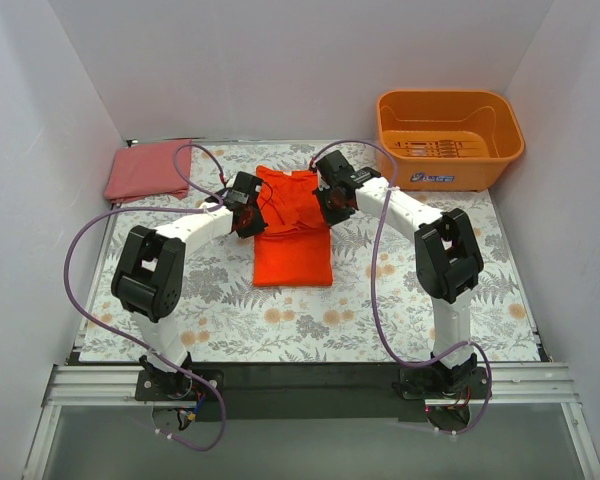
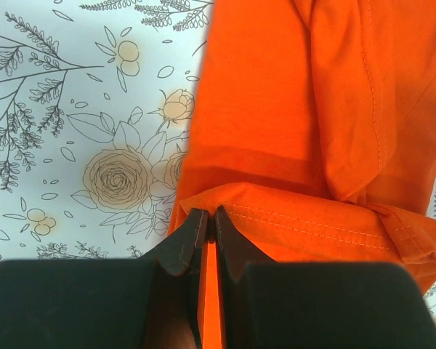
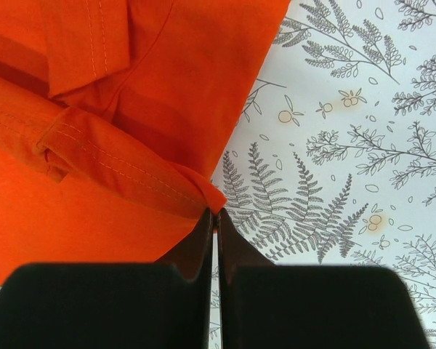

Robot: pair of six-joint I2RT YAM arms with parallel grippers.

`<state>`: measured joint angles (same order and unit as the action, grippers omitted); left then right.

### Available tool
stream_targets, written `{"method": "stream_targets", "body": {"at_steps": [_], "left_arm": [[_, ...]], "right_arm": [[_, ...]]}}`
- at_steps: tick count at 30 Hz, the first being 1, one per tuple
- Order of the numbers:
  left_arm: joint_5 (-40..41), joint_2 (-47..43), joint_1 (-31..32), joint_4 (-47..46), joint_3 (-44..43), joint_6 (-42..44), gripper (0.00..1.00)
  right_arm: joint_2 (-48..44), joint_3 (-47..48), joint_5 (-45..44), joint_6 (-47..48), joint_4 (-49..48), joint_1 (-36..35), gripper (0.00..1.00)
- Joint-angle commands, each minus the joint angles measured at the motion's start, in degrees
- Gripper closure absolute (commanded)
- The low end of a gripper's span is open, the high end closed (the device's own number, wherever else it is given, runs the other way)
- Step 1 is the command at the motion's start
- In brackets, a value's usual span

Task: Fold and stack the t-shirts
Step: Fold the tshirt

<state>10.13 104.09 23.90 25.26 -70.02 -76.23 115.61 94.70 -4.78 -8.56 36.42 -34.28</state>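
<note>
While top view is hiding jaws, wrist views are showing left gripper (image 2: 211, 218) clamping orange-red t-shirt (image 1: 293, 228) hem, right gripper (image 3: 214, 217) pinching opposite corner; shirt lying mid floral mat (image 1: 230, 320); pinkish-red folded t-shirt (image 1: 145, 168) sitting far-left, showing only overhead.

Orange plastic tub (image 1: 450, 125) at the far right, floral-print cloth (image 1: 280, 320) over the table, plain white walls (image 1: 280, 70) around

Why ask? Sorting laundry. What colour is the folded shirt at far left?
The folded cloth t-shirt is dull pinkish-red; top external view.
</note>
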Motion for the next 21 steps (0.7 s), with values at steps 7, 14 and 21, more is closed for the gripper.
{"method": "stream_targets", "body": {"at_steps": [7, 14, 21], "left_arm": [[2.62, 1.19, -0.61, -1.61, -1.53, 0.64, 0.89], [2.26, 1.12, -0.52, -1.96, -1.79, 0.64, 0.65], [2.78, -9.58, 0.44, -0.30, 0.93, -1.02, 0.52]], "right_arm": [[0.84, -1.00, -2.17, 1.09, -3.38, 0.97, 0.99], [1.20, -0.48, -2.78, -0.14, -3.91, 0.97, 0.75], [-8.45, -6.00, -2.79, -2.08, -7.41, -0.17, 0.64]]}}
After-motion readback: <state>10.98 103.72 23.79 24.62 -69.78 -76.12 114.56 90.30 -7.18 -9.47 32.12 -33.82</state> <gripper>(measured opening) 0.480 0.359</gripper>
